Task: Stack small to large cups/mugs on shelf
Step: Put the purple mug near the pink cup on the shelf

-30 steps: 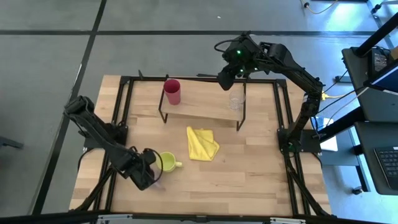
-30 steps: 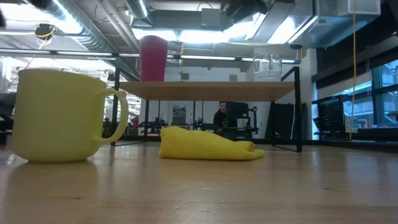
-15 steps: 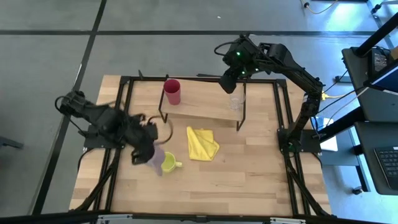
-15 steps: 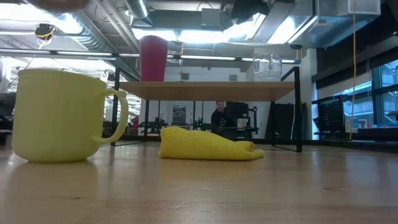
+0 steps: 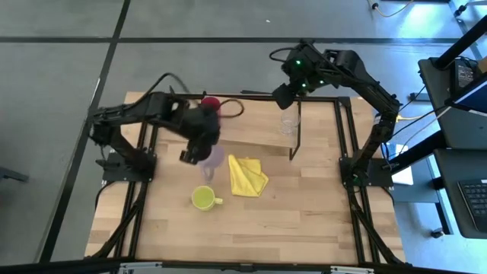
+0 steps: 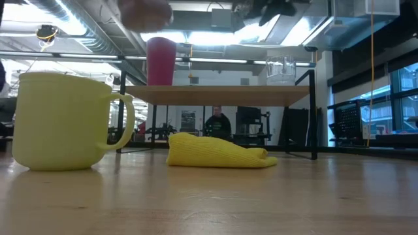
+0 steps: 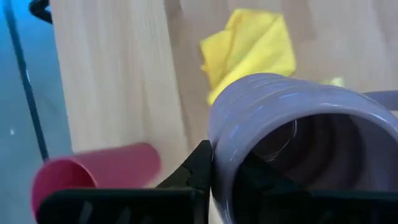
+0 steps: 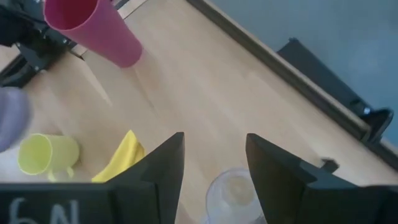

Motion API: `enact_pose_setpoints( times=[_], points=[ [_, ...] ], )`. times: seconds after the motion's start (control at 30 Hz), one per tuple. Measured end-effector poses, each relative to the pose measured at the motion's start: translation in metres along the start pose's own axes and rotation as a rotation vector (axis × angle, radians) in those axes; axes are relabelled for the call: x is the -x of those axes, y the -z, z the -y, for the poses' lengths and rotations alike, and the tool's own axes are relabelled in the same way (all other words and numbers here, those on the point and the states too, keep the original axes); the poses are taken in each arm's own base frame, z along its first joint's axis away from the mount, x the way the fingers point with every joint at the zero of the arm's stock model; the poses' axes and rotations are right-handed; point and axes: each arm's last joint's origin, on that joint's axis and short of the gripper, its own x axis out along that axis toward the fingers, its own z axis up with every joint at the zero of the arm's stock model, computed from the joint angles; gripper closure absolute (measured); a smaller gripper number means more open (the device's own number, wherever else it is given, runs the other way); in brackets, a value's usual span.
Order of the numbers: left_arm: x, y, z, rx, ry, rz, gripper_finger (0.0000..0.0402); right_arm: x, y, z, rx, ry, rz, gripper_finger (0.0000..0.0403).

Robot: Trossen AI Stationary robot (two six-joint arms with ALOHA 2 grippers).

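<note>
The left gripper (image 5: pixel 204 152) is clenched on the rim of the purple mug (image 5: pixel 212 158), holding it in the air by the shelf (image 5: pixel 251 137), near the red tumbler (image 5: pixel 211 101). The right gripper (image 5: pixel 283 94), fingers released, hovers above the clear glass (image 5: pixel 288 122) on the shelf. The yellow mug (image 5: pixel 203 198) sits on the table (image 5: pixel 304 213).

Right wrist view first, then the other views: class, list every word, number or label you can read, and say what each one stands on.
"6N": pale marks on the dark body behind the right claw, cut off at the picture's edge, so the reading is uncertain.
No other text: the purple mug, yellow-green mug, magenta tumbler and clear glass show no print.
</note>
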Motion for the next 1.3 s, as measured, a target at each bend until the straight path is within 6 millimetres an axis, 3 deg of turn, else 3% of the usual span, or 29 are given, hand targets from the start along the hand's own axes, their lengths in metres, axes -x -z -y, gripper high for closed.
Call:
enact_pose_setpoints(
  times=[0.23,0.47,0.7,0.83,1.03,1.3],
  points=[
    [-0.034,-0.013,-0.036,-0.081,0.103,-0.033,0.0376,0.0,-0.002,0.0,-0.09,0.021,0.028,0.023],
    [-0.028,-0.021,-0.053,-0.01,0.077,0.012,0.0376,0.0,-0.007,-0.002,-0.1,0.007,0.089,0.023],
    [-0.069,-0.037,-0.069,0.01,0.092,-0.06,0.0376,0.001,-0.009,-0.003,-0.111,-0.004,0.112,0.023],
    [-0.09,-0.037,-0.082,0.023,0.099,-0.11,0.0376,0.0,-0.008,-0.003,-0.123,0.001,0.095,0.023],
    [-0.1,-0.031,-0.106,0.078,0.021,-0.115,0.0376,0.0,0.0,-0.008,-0.099,0.025,0.046,0.023],
    [-0.101,-0.029,-0.124,0.125,-0.02,-0.037,0.0376,0.003,0.009,-0.02,0.009,0.009,0.021,0.023]
  ],
)
